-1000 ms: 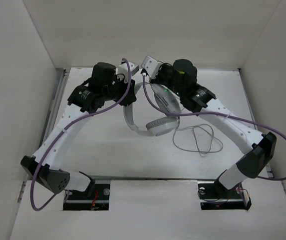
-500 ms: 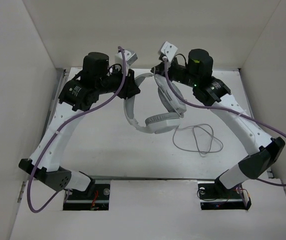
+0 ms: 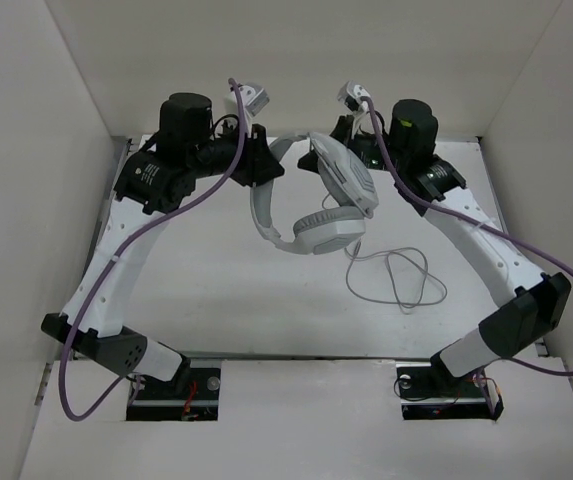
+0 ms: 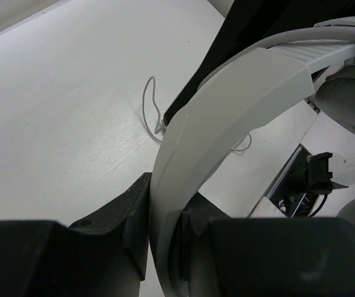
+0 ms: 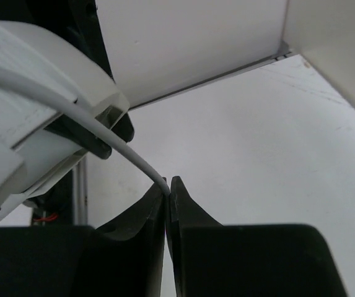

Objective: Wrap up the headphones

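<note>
Two pairs of fingers (image 4: 124, 216) gripping headphones (image 3: 328, 232), cable (image 3: 398, 281) trailing

2 white arms with black joints and purple cables.
The left arm (image 3: 116, 265) and right arm (image 3: 486, 250) each have smooth white link shells dotted with small dark screw holes, chunky black housings at elbow and wrist, and a black cylindrical motor cap. The right cap (image 3: 413, 120) carries a small green mark, and the left housing bears a white printed label (image 3: 148, 178). A thick purple cable (image 3: 64, 385) loops along each arm. A small white camera block (image 3: 251, 97) sits at each wrist. The fingers (image 4: 121, 216) are matte black and wedge-shaped. The black bases (image 3: 181, 385) show red wiring.
</note>
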